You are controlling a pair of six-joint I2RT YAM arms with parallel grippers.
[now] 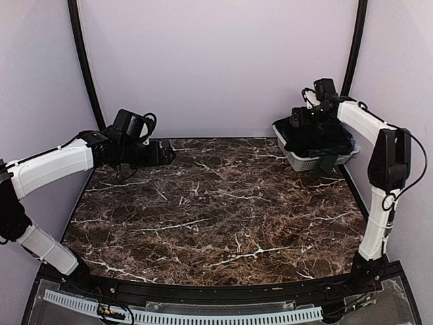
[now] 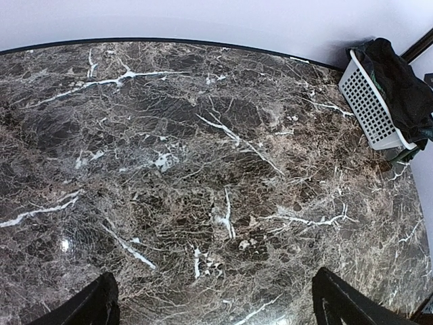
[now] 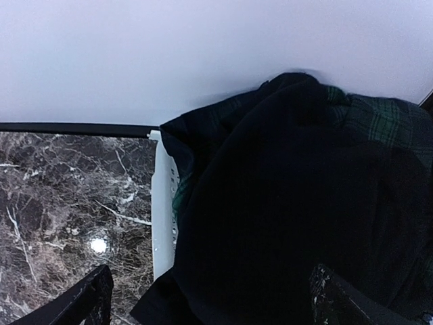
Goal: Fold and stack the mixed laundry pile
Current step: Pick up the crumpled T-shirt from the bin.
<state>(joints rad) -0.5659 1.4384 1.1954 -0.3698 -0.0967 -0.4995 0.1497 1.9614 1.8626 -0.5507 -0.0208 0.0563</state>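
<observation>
The laundry pile (image 1: 318, 139) sits heaped in a white slatted basket (image 1: 301, 161) at the table's back right corner. In the right wrist view a plain black cloth (image 3: 291, 203) covers most of the heap, and a green-and-navy tartan piece (image 3: 385, 122) shows behind it. My right gripper (image 3: 210, 298) hovers just above the black cloth, jaws wide open and holding nothing; in the top view it (image 1: 301, 125) hangs over the basket's left part. My left gripper (image 1: 166, 152) stands open over the back left of the table, far from the pile (image 2: 399, 81), with only marble between its fingers (image 2: 101, 301).
The dark marble table (image 1: 216, 203) spreads between the arms. Pale walls close off the back and both sides. The basket's white rim (image 3: 162, 217) stands beside the right gripper's left finger. A strip of dark fabric hangs over the basket's front edge (image 1: 329, 162).
</observation>
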